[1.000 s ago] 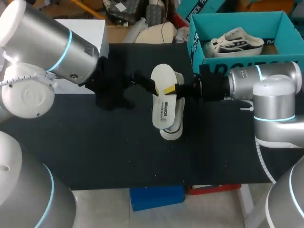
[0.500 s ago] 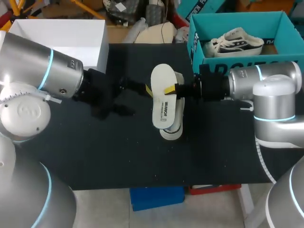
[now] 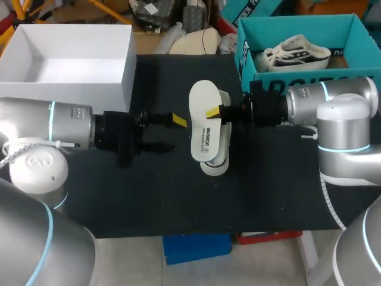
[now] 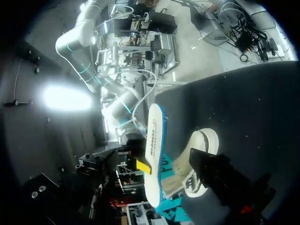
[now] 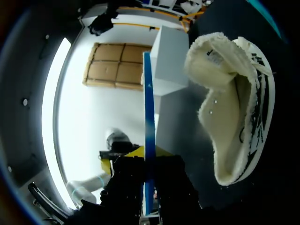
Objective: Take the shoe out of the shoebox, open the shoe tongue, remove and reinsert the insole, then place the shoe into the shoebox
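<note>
Two yellow-tipped fingers of the right gripper [image 3: 214, 113] pinched the insole [image 3: 203, 134] at one long edge, holding it out of the shoe [image 3: 215, 165]; the insole was a thin, flat, elongated oval with rounded ends, white on its broad face with small dark print, and blue along its rim in the right wrist view, where it ran edge-on between the fingers [image 5: 129, 180]; the shoe lay on the black, matte table [image 3: 149, 196] just under and beside the insole, a pale low sneaker with a smooth rounded toe; the right wrist view showed its mouth gaping, lined in cream, nubbly fleece [image 5: 229, 108], with a gap between it and the insole; the left gripper [image 3: 171, 132] hung near the insole's other side, fingers spread and holding nothing; the teal cardboard shoebox [image 3: 297, 21] stood at the table's far right corner with a second shoe [image 3: 294, 53], white with dark stripes, inside; a white box [image 3: 127, 83] with smooth straight walls stood at the far left
</note>
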### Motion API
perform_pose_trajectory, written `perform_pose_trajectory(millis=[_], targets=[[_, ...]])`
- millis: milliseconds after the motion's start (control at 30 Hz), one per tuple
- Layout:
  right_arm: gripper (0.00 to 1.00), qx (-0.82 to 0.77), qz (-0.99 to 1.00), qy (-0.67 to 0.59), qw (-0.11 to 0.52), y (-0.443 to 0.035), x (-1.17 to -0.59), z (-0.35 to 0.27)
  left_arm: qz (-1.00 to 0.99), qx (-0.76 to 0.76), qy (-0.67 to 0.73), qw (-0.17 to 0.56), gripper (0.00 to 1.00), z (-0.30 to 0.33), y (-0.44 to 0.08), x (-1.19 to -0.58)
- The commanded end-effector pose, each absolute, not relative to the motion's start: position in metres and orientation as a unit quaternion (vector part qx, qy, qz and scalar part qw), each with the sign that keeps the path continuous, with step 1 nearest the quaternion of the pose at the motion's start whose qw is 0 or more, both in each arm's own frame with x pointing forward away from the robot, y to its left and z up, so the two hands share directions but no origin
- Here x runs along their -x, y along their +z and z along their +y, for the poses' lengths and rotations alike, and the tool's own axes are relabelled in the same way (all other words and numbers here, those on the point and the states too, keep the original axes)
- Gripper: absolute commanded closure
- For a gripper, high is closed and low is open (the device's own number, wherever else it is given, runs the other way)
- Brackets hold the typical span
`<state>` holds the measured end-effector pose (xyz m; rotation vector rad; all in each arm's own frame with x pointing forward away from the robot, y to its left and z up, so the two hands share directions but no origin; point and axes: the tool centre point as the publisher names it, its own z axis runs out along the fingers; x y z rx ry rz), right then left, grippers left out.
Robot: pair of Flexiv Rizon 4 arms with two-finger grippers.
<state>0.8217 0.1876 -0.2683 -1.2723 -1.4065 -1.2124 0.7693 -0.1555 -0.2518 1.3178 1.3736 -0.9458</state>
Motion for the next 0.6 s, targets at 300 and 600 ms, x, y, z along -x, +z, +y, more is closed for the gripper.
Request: perform_pose_trajectory(millis=[300, 600], targets=[[1.00, 0.511, -0.563, -0.487, 0.430, -0.269, -0.821, 0.189, 0.491, -0.476, -0.450, 0.574, 0.05, -0.191, -0.263, -0.786], [1.00, 0.511, -0.563, -0.487, 0.430, -0.269, -0.821, 0.189, 0.491, -0.476, -0.430, 0.589, 0.43, -0.208, -0.266, -0.798]])
